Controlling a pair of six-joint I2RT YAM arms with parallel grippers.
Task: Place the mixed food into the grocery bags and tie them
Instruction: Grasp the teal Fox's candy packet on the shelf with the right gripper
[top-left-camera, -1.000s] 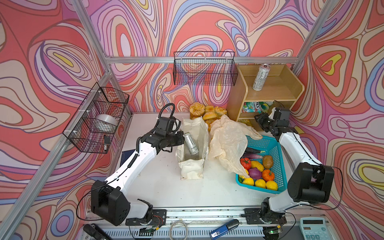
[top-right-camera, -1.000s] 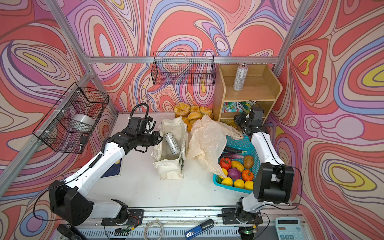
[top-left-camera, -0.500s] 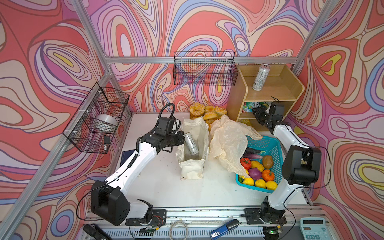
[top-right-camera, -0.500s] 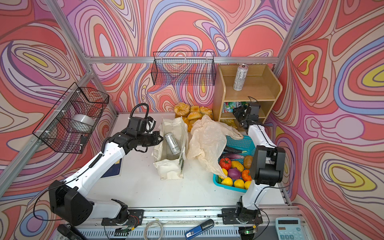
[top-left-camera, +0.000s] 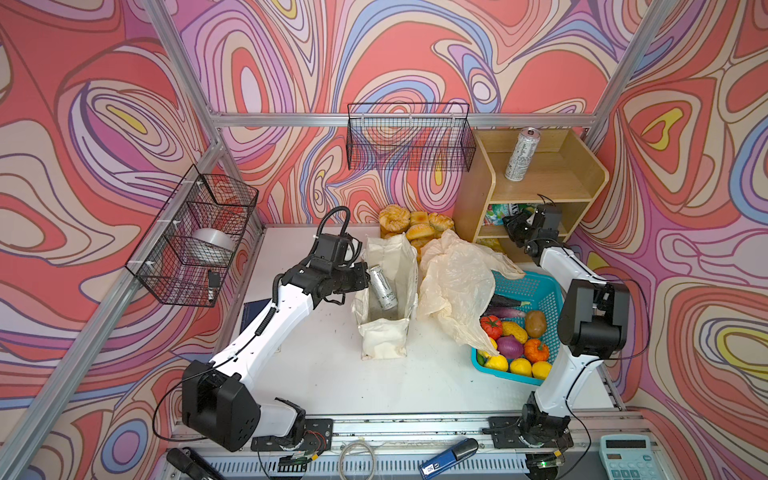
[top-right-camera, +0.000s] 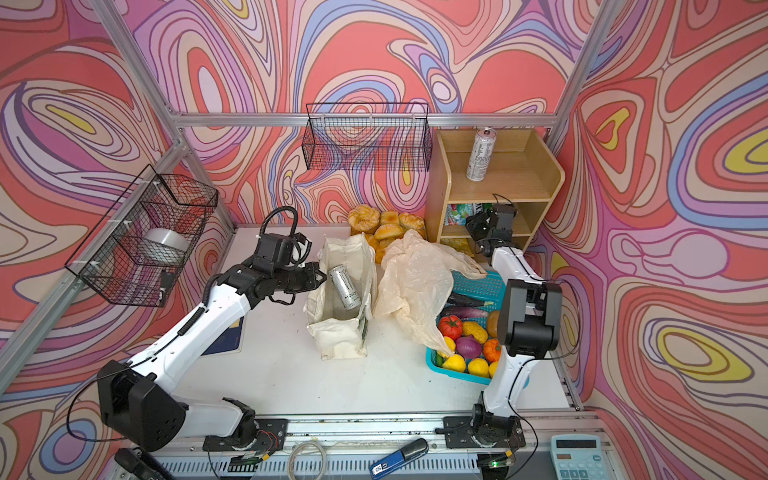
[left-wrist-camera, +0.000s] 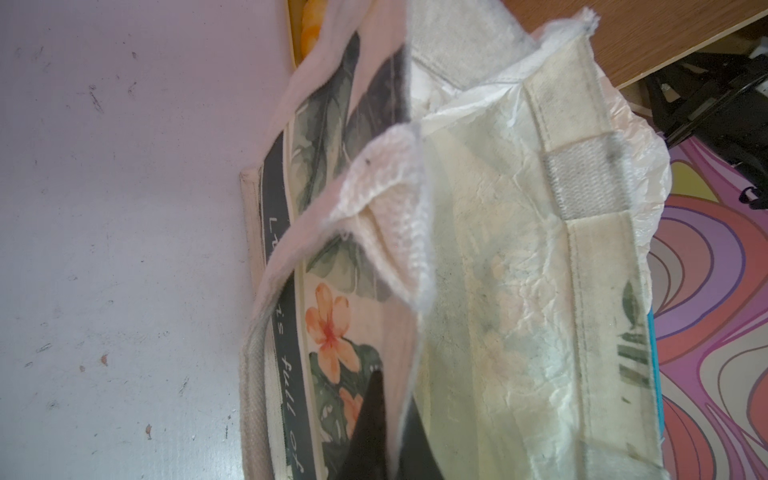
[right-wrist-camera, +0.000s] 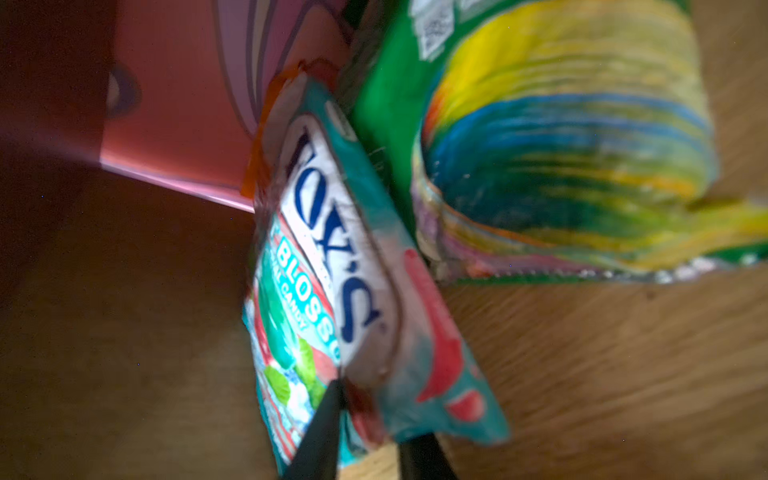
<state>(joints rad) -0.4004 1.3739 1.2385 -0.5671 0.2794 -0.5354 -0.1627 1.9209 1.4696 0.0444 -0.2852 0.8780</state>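
**Candy packet pinched on the shelf, tote held by its rim**

We begin with the candy packet (right-wrist-camera: 357, 291), teal and red with blue lettering. It sits in the middle compartment of the wooden shelf (top-left-camera: 552, 178). The right end effector (right-wrist-camera: 374, 415) has its two dark fingers drawn in narrowly on the packet's lower corner (the wrist view is blurred, yet the foil plainly sits between them). A green packet (right-wrist-camera: 561, 145) with a rainbow print lies right against it on the same board. In both top views we see this end effector reaching into the shelf opening.

One drink can (top-left-camera: 382, 286) leans tilted inside the cloth tote (top-left-camera: 384, 345), which stands open near the middle of the worktop (top-left-camera: 332, 374). The left end effector (top-left-camera: 363, 277) is clamped tight on the tote's rim on the side toward its own arm. In the left wrist view we see the fabric edge caught between its fingers (left-wrist-camera: 370, 424).

A second can (top-left-camera: 521, 153) stands upright on top of the shelf. The plastic bag (top-left-camera: 453, 282) lies crumpled just beside the tote, one flap draped over the rim of the teal basket (top-left-camera: 540, 286). The lemons (top-left-camera: 519, 368) lie along the basket's front edge among other produce. Bread rolls (top-left-camera: 415, 220) are piled against the back wall, behind the tote and the bag.
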